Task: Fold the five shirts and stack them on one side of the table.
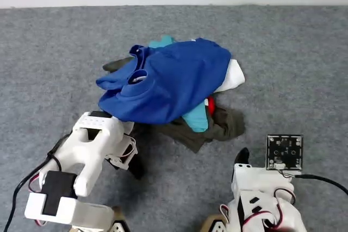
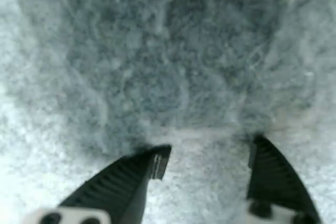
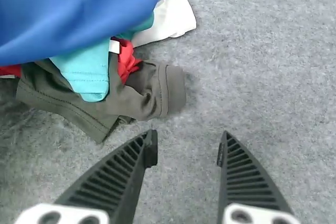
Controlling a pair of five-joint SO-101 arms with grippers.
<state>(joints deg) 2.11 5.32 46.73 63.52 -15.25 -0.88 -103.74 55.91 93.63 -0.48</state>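
Soft matt cloth shirts (image 1: 168, 80), fuzzy felt-like table (image 1: 293, 52), ribbed plastic fingers (image 3: 126, 177)

Blue shirt (image 1: 168, 82) atop crumpled shirt pile (image 1: 217, 126), grey felt table (image 1: 304, 58)

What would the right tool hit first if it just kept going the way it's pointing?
The right tool would probably meet the grey mat first, just beside the olive shirt; depth is unclear, so it might brush that cuff.
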